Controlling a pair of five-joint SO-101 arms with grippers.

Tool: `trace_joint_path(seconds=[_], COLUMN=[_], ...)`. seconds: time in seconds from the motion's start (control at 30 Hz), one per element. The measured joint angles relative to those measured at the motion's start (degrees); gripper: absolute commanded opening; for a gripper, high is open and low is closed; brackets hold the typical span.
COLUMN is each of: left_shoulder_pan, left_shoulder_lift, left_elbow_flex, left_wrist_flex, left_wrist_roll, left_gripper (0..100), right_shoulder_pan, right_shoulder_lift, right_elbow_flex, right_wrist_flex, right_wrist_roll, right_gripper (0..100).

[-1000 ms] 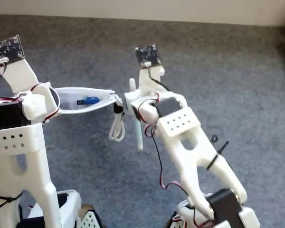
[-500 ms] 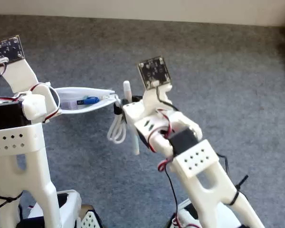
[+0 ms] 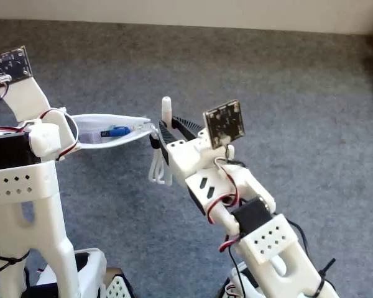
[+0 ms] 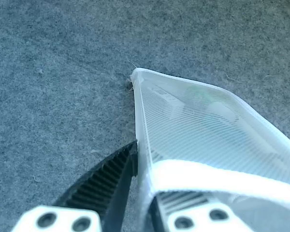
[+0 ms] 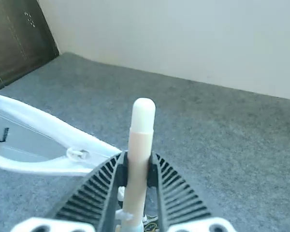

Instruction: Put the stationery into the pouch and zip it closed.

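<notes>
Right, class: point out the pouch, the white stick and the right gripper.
pouch [image 4: 203,128], left wrist view, its striped side wall.
white stick [image 5: 142,129], right wrist view, its shaft below the rounded tip.
right gripper [image 5: 138,159], right wrist view, midway between the fingertips clamping the stick.

The left arm [image 3: 22,180] stands tall at the near left with its wrist bent forward. The left gripper [image 4: 137,153] has its jaws pinched on the edge of the pouch [image 4: 198,121]. The right arm [image 3: 236,198] slants inward from the near right, and the right gripper [image 5: 137,166] has its jaws clamped around an upright white pen [image 5: 141,121].
</notes>
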Motion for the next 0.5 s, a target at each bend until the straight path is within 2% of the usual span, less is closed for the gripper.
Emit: trace_joint_path(seconds=[0.5], left_shoulder_pan=[0.0], left_shoulder_lift=[0.0], left_elbow_flex=[0.0], left_wrist_flex=[0.0], left_wrist_roll=[0.0], left_gripper=[1], right_shoulder_pan=[-10.1], right_shoulder_lift=[-8.4], right_elbow_flex=[0.0], right_wrist_flex=[-0.6], right_wrist_roll=[0.0], right_gripper=[0.5])
